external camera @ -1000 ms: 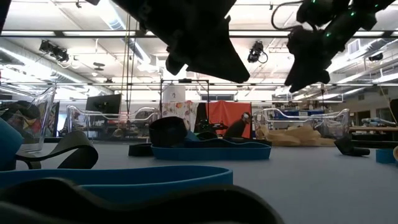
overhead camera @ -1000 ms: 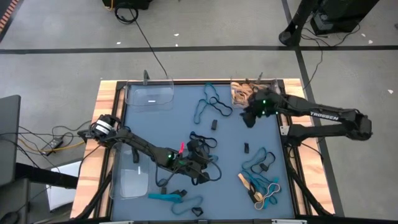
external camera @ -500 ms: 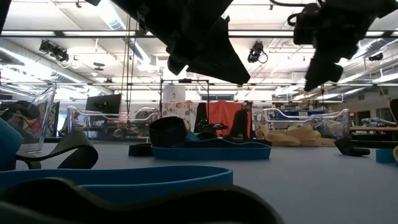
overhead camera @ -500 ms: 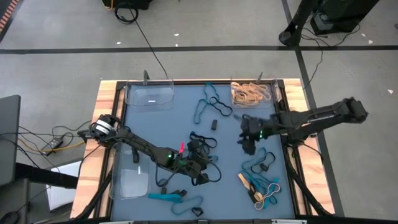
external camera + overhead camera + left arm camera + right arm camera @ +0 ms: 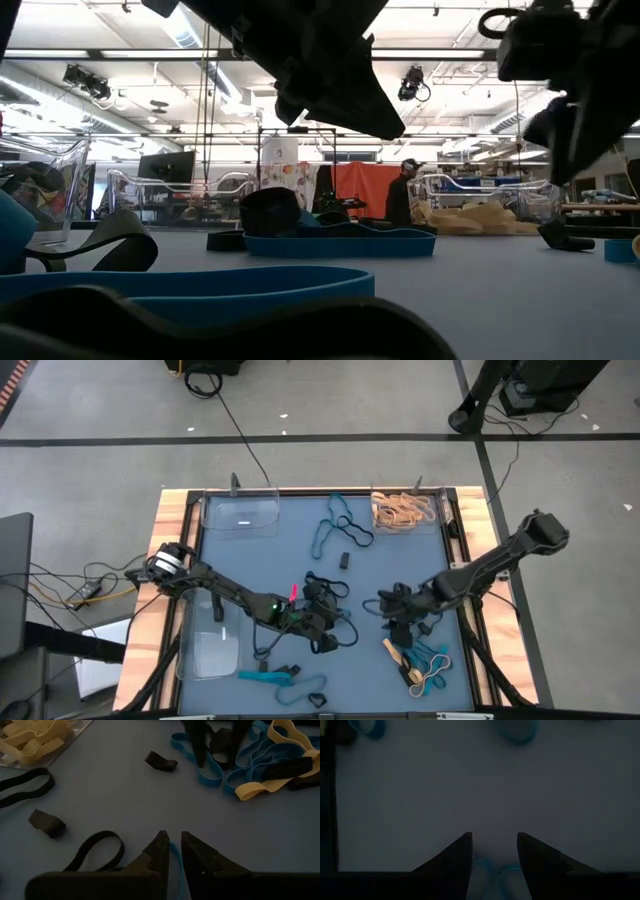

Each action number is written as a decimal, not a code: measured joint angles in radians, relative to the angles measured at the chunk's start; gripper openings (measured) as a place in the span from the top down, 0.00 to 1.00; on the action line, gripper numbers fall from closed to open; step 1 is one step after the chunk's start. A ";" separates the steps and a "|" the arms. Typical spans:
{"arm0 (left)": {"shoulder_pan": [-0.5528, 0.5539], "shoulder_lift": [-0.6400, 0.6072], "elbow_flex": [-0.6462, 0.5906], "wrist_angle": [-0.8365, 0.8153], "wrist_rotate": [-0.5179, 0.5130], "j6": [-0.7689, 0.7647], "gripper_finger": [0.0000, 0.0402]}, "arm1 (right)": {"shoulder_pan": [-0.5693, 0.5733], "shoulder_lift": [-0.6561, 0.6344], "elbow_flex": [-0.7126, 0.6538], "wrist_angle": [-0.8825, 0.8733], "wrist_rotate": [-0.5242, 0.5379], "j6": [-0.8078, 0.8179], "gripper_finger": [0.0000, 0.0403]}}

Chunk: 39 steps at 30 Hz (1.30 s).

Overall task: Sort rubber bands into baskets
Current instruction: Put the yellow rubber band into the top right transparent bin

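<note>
Hovering our right gripper point(image 5: 400, 622) over a teal band point(image 5: 490, 870) — fingers apart, empty; left gripper point(image 5: 171, 851) nearly shut — empty.

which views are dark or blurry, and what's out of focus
Right wrist view: very dim, the right tool a near-black silhouette over blurred teal-blue rubber loops. Low view: both arms backlit by ceiling lights; the nearest teal-blue band is smeared out of focus. Left wrist view: dim but legible, tan rubber bands sharp. High view: evenly lit, clear.
</note>
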 joint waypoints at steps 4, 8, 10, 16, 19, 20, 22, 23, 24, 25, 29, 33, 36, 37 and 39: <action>0.002 0.000 0.000 0.000 0.007 0.000 0.87 | 0.060 0.067 0.000 0.031 0.000 0.105 0.58; 0.001 0.000 0.000 0.000 0.006 0.007 0.87 | 0.118 0.134 0.000 0.031 0.005 0.186 0.58; 0.001 0.000 0.000 0.000 0.005 0.021 0.87 | 0.137 0.161 0.000 0.033 0.006 0.201 0.58; 0.002 0.000 0.000 0.006 0.004 0.022 0.87 | 0.162 0.205 0.000 0.096 0.007 0.197 0.55; 0.001 0.000 0.000 0.017 0.003 0.020 0.87 | 0.167 0.214 0.000 0.145 0.004 0.165 0.54; 0.002 0.000 0.000 0.024 0.003 0.020 0.87 | 0.169 0.214 0.000 0.163 0.004 0.160 0.54; 0.002 0.000 0.000 0.029 0.003 0.020 0.87 | 0.171 0.213 0.000 0.183 0.006 0.152 0.55; 0.001 0.000 0.000 0.029 0.002 0.021 0.87 | 0.172 0.211 0.000 0.183 0.008 0.150 0.56; 0.001 0.000 0.000 0.028 0.002 0.021 0.87 | 0.172 0.210 0.000 0.186 0.008 0.150 0.56; 0.001 0.000 0.000 0.028 0.002 0.021 0.87 | 0.172 0.209 0.000 0.190 0.008 0.150 0.57; 0.002 0.000 0.000 0.028 0.001 0.021 0.87 | 0.172 0.209 0.000 0.189 -0.002 0.164 0.60; 0.001 0.000 0.000 0.028 0.001 0.021 0.87 | 0.173 0.210 0.000 0.189 -0.017 0.200 0.64; 0.001 0.000 0.000 0.028 0.001 0.021 0.87 | 0.181 0.212 0.000 0.194 -0.017 0.209 0.69; 0.001 0.000 0.000 0.028 0.001 0.021 0.87 | 0.183 0.212 0.000 0.196 -0.015 0.212 0.70; 0.001 0.000 0.000 0.028 0.001 0.021 0.87 | 0.187 0.212 0.000 0.196 -0.007 0.220 0.73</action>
